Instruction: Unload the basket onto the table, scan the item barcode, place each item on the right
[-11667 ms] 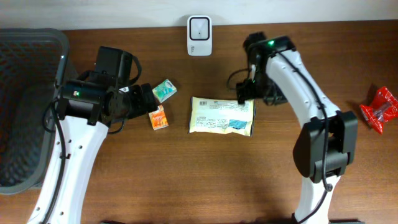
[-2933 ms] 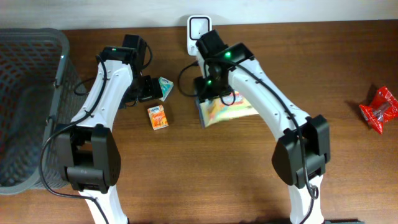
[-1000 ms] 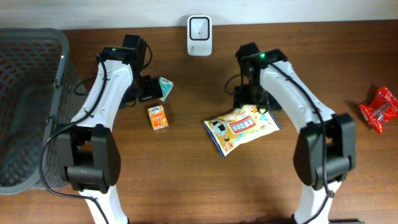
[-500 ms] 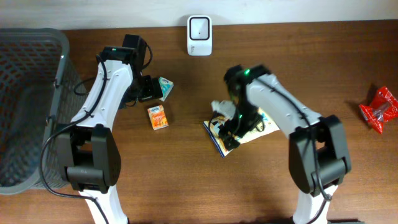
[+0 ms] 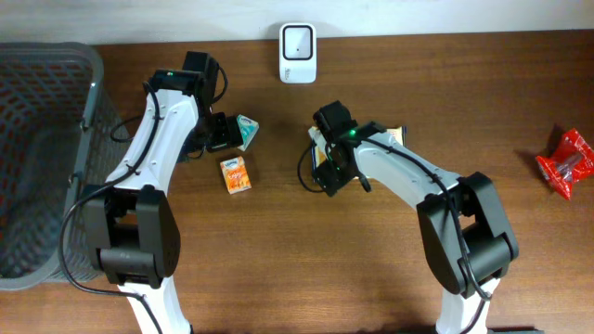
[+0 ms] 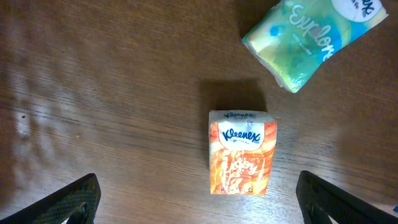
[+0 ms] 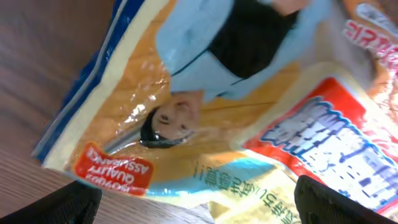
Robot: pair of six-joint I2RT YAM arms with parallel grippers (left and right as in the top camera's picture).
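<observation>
Overhead view: a brown wooden table [image 5: 278, 278] carries a dark mesh basket [image 5: 37, 139] at its left edge and two white arms. The snack packet [image 7: 205, 124] (yellow, with blue and red print) lies near the table's centre, largely covered by the right arm. The right gripper [image 7: 199, 202] hangs just above it with its jaws spread wide, closed on nothing. The white scanner [image 5: 298, 40] stands at the far edge, apart from the packet. The left gripper [image 6: 199, 202] is likewise wide open and empty, above an orange tissue pack [image 6: 241, 152] and beside a green tissue pack [image 6: 314, 37]. A red wrapper [image 5: 566, 162] lies far right.
</observation>
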